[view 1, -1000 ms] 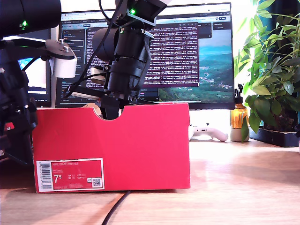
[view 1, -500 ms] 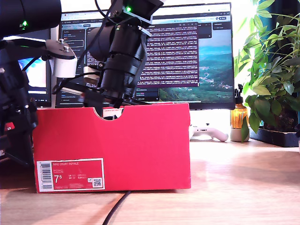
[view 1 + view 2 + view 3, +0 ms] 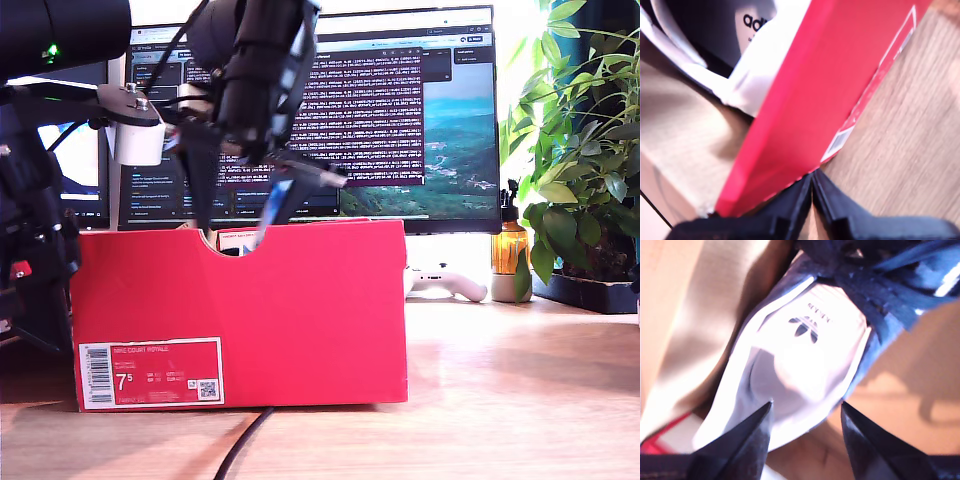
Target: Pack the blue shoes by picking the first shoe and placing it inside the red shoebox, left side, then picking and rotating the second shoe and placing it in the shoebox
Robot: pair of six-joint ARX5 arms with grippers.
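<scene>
The red shoebox (image 3: 300,310) stands on the wooden table, its notch and white label facing the exterior camera. My second gripper (image 3: 242,205) hangs just above the box's notch, fingers (image 3: 747,440) spread open with nothing between them. Below it lies a blue shoe (image 3: 805,355), with a white trefoil-marked inner part and navy laces. My first gripper (image 3: 812,187) is shut and empty beside the red shoebox (image 3: 805,100), near the barcode end of the label. Past the box wall it sees a blue shoe (image 3: 715,30) inside. The first arm (image 3: 35,230) stands at the exterior view's left.
A large monitor (image 3: 400,110) stands behind the box. On the exterior view's right are a white game controller (image 3: 445,283), an amber bottle (image 3: 510,255) and a leafy plant (image 3: 585,150). A black cable (image 3: 245,445) runs out from under the box's front.
My second gripper has risen out of the shoebox to above its rim and its fingers have spread apart. The first arm has not moved.
</scene>
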